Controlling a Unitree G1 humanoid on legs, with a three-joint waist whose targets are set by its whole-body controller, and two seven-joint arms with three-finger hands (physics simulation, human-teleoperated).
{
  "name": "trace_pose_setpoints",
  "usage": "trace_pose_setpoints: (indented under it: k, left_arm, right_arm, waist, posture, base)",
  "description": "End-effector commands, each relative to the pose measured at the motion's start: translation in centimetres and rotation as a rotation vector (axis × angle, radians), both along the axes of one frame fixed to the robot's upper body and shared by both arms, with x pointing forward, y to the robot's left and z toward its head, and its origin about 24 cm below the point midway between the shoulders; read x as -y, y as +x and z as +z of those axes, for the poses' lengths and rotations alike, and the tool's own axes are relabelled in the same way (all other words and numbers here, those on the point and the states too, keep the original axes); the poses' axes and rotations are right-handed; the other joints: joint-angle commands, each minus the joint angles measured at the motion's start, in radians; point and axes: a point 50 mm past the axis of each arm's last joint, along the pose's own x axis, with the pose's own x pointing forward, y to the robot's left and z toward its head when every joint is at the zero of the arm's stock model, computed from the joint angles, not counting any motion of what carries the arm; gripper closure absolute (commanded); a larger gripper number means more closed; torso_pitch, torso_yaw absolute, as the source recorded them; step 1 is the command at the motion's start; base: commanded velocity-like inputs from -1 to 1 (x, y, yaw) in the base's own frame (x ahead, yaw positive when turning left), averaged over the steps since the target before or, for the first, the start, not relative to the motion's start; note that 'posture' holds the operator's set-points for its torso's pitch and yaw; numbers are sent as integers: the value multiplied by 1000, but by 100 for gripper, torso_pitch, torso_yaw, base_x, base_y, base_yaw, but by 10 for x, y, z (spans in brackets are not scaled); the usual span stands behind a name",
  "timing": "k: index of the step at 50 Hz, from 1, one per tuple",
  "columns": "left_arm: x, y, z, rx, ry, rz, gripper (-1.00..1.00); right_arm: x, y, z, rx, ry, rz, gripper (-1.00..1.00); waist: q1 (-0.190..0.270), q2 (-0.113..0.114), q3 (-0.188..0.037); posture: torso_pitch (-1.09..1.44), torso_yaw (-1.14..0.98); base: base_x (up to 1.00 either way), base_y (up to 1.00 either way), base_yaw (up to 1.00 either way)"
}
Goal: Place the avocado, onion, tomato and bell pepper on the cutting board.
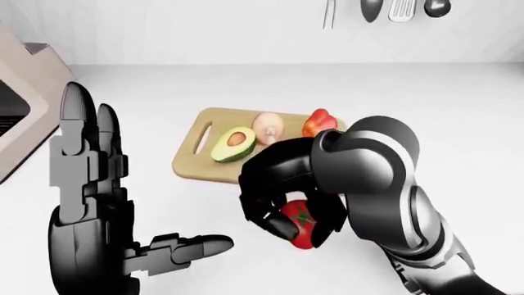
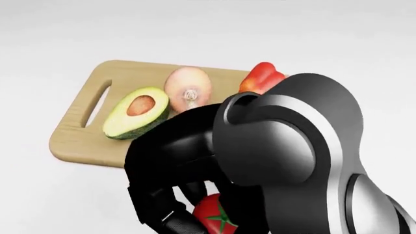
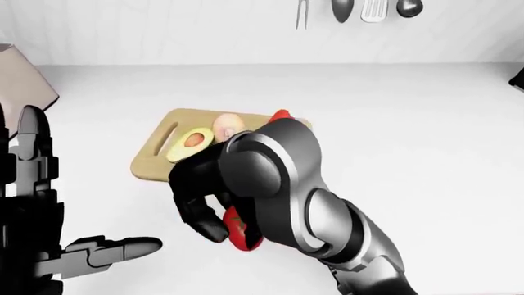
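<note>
In the left-eye view a wooden cutting board (image 1: 193, 165) lies on the white counter. On it are a halved avocado (image 1: 233, 143), cut face up, and a pale onion (image 1: 268, 127). A red bell pepper (image 1: 319, 122) sits at the board's right end. Below the board, the red tomato (image 1: 301, 216) rests off the wood. My right hand (image 1: 297, 226) arches over it, dark fingers (image 1: 268, 222) curled round its left side and thumb on its right. My left hand (image 1: 143, 181) is raised at the lower left, open and empty.
Metal utensils (image 1: 390, 7) hang on the wall at the top right. A beige cabinet with a dark opening (image 1: 23, 98) stands at the left edge. White counter (image 1: 459, 123) stretches to the right of the board.
</note>
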Motion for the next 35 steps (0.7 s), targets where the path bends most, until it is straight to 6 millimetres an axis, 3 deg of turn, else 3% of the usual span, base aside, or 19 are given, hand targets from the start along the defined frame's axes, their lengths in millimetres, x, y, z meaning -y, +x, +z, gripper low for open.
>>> trace_pose_setpoints:
  k: [1, 8, 14, 20, 24, 30, 35]
  left_arm:
    - [2, -6, 8, 63, 9, -4, -100]
    - [2, -6, 9, 64, 8, -5, -100]
    - [1, -6, 9, 65, 8, -4, -100]
    - [1, -6, 9, 65, 9, -5, -100]
    - [1, -6, 9, 65, 9, -5, -100]
    - [1, -7, 8, 65, 9, -3, -100]
    - [2, -7, 8, 65, 9, -3, -100]
  right_arm:
    - [4, 0, 6, 34, 16, -17, 100]
    - [0, -2, 21, 84, 57, 1, 100]
    - [-4, -3, 57, 199, 140, 23, 100]
    - [5, 3, 87, 265, 143, -13, 100]
    - [20, 17, 105, 297, 140, -72, 100]
    - [39, 37, 107, 302, 141, -149, 100]
    - [42, 46, 93, 291, 182, -163, 100]
  waist:
    - [-6, 16, -8]
    - [-9, 20, -5]
    - [-15, 32, 0]
    - [-17, 37, 8]
    - [-20, 36, 9]
    - [-21, 33, 9]
    - [-22, 33, 7]
  posture:
    - [0, 0]
    - [0, 0]
    - [0, 0]
    - [0, 0]
    - [0, 0]
    - [0, 0]
    - [0, 0]
  base:
    - [0, 0, 0]
    - [0, 0, 0]
    - [0, 0, 0]
    - [0, 0, 0]
    - [0, 0, 0]
    - [0, 0, 0]
    - [0, 0, 0]
